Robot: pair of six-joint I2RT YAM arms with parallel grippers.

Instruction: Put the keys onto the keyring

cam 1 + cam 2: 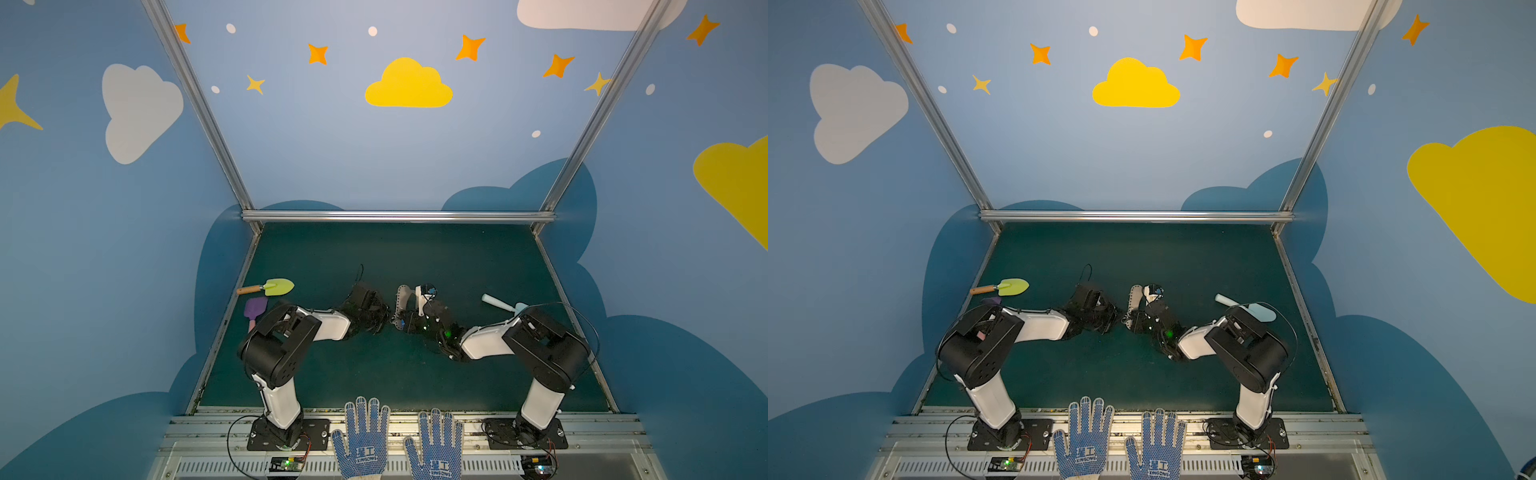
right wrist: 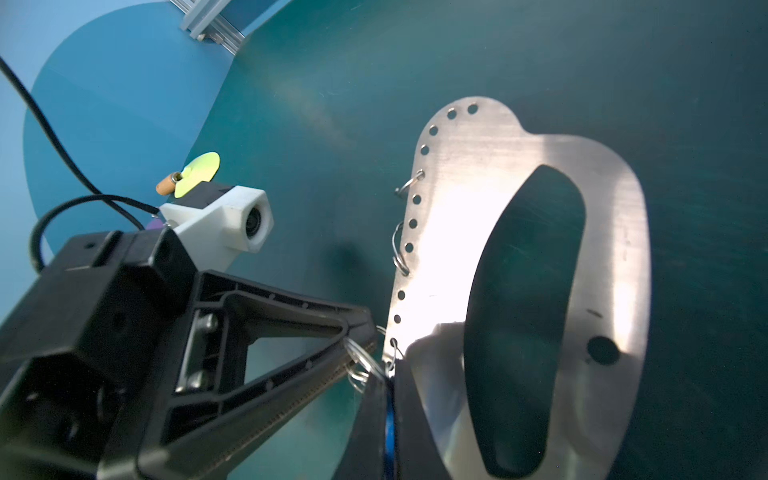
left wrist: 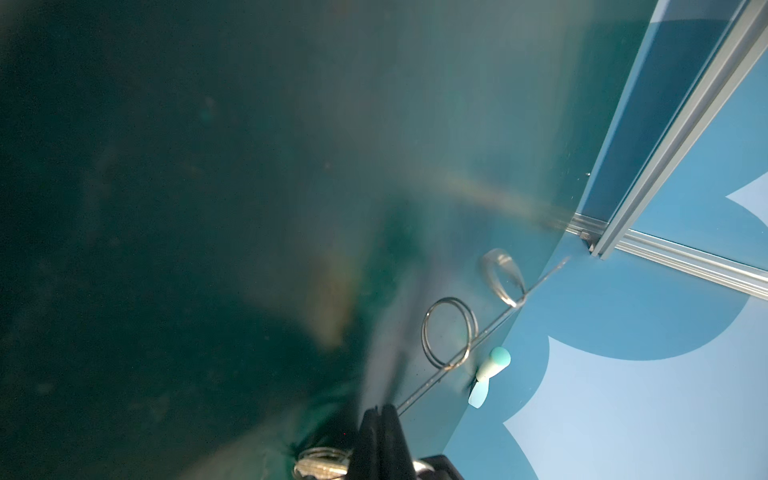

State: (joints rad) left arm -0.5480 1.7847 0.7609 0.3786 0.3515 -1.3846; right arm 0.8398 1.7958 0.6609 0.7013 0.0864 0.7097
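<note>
Left gripper (image 2: 360,348) is pinching a wire ring (image 2: 368,374) at the keyring (image 2: 453,232) plate's holed edge. Right gripper (image 2: 390,386) is clamping the keys (image 2: 389,424) by the blue tag, touching that ring. Threading is looking unfinished.

Keyring (image 2: 519,199) beside closed left end effector (image 2: 365,353) (wire ring (image 2: 360,368) at tips)

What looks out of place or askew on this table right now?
A pair of work gloves lies on the front rail, unrelated to the job. The keyring is tilted up on edge, not lying flat on the mat.
</note>
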